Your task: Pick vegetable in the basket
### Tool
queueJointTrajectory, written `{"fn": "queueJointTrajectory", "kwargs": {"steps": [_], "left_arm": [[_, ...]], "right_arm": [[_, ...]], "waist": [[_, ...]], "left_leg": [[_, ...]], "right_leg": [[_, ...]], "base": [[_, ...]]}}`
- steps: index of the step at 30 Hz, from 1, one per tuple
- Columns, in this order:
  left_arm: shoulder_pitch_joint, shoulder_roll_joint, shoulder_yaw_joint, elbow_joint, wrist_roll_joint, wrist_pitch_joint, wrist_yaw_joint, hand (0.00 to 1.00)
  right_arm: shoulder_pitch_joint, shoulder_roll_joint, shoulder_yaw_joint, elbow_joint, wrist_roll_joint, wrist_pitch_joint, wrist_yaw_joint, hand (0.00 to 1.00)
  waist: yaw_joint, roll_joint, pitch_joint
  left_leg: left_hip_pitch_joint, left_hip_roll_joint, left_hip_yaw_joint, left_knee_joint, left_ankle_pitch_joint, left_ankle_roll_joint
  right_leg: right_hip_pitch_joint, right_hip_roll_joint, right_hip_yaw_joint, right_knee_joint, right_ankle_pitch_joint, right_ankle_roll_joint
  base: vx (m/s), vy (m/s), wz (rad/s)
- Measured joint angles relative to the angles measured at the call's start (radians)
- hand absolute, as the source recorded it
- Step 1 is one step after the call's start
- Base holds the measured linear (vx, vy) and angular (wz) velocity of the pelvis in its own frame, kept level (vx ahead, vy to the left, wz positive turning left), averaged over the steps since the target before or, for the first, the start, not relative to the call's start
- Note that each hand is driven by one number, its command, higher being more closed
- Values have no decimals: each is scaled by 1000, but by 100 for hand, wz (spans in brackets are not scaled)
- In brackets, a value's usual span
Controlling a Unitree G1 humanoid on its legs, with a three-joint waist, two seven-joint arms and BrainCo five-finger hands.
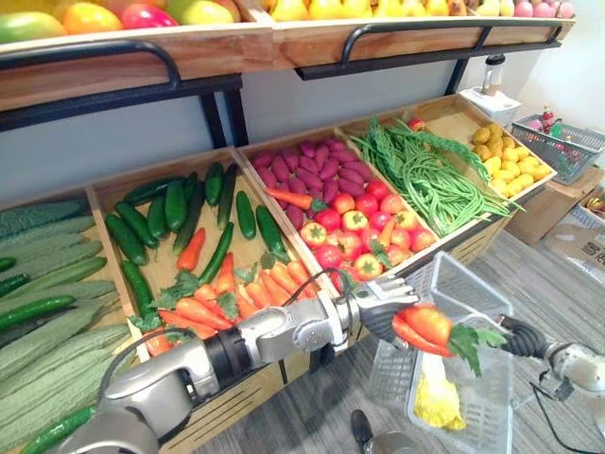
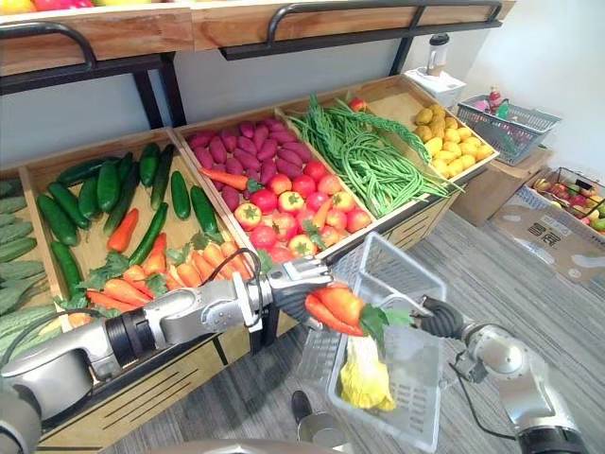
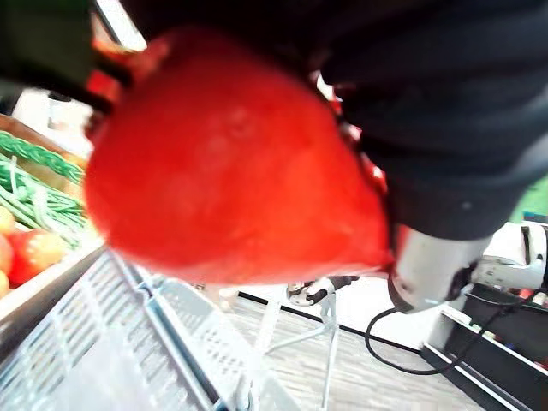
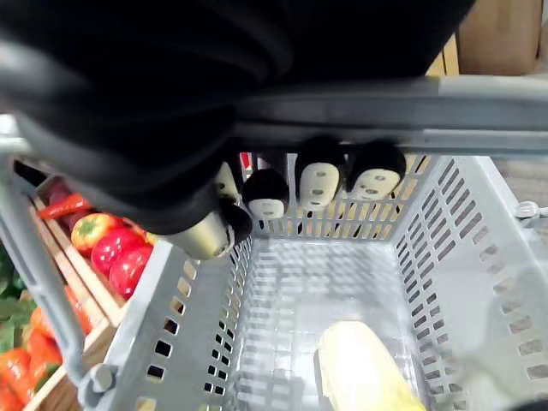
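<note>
Fingers (image 1: 386, 288) of the left hand (image 1: 376, 318) are curled round two orange-red carrots (image 1: 425, 324), which hang with their green leaves over the open top of the grey slatted basket (image 1: 473, 284). The left wrist view shows one of the carrots from very close, with the basket's wall beneath it. The right wrist view looks inside the basket: the right hand (image 4: 321, 184) is wrapped round the handle (image 4: 402, 116), and a yellow vegetable (image 4: 360, 372) lies on the bottom. Behind them a sloping wooden surface (image 1: 236, 251) is split into bins of cucumbers (image 1: 175, 203), carrots (image 1: 213, 303), tomatoes (image 1: 354, 222) and green beans (image 1: 425, 180). A shelf (image 1: 312, 38) of fruit runs above. The floor (image 2: 529, 274) is grey wood, and a second basket (image 1: 558, 142) stands further to the right.
</note>
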Motion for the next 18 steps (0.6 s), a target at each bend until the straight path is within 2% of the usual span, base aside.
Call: {"fn": "queueJointTrajectory", "kwargs": {"steps": [9,18], "left_arm": [[2,-93,-78,66,0,-21,-54,100],[3,-135,-144,118,0,-26,-77,100]], "right_arm": [[-21,-94,97,-12,-5,23,91,100],[-72,-109,138,-26,-3,36,132,100]], "waist": [[-2,23,-14],[-2,26,-17]], "left_leg": [[9,5,30,14,-3,-1],[25,2,49,6,-6,-6]], "right_leg": [[-13,-1,-17,6,-11,-16],[-17,-7,-40,22,-8,-17]], "base": [[-26,-23,-10],[-1,-8,-5]]}}
